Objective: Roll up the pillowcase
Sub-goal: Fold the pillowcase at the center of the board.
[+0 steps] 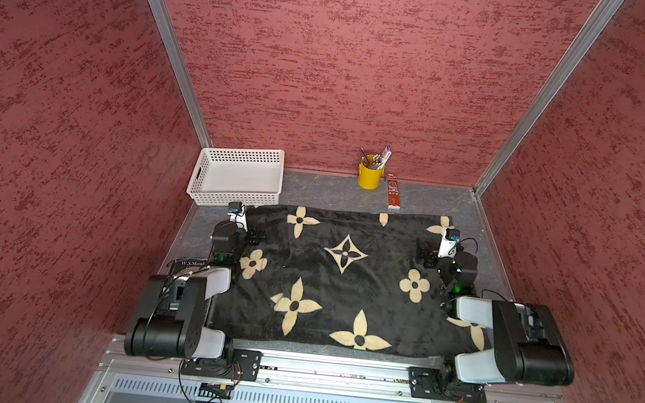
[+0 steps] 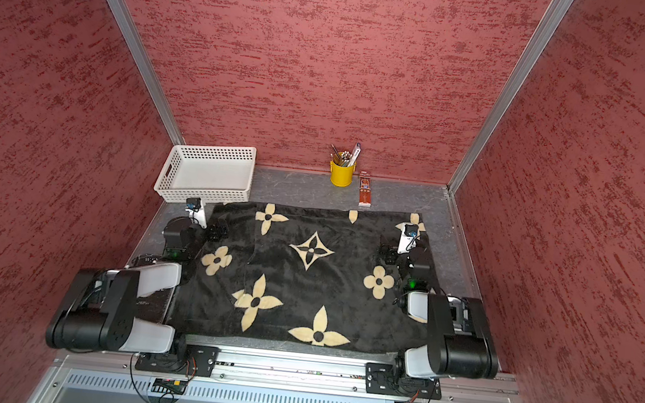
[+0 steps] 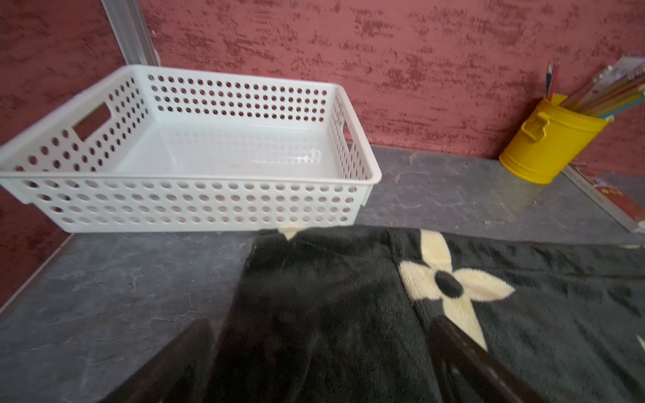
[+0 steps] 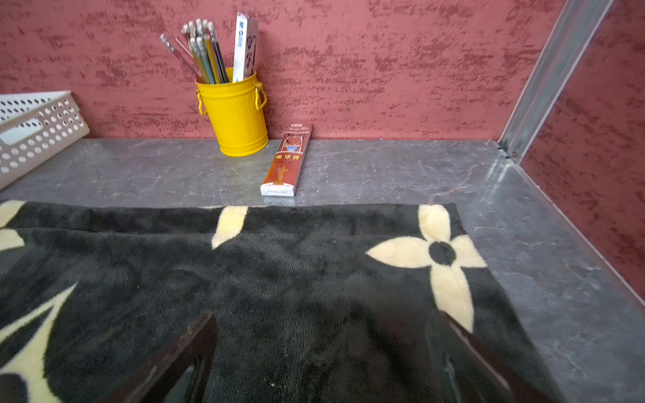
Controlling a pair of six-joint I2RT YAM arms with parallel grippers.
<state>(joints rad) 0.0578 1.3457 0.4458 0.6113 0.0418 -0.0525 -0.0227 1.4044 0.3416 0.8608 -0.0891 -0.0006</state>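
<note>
Large black plush rectangular pillowcase lies flat and unrolled on the grey marbled tabletop.
Cream flower and star motifs face up. The far-left corner lies just beside the white perforated plastic basket. The left gripper straddles the cloth's left edge near that corner, and the right gripper is over the far-right area. Both have jaws spread wide with nothing between them (contact with the plush cannot be determined).

Mottled red walls (grey marbled tabletop)
</note>
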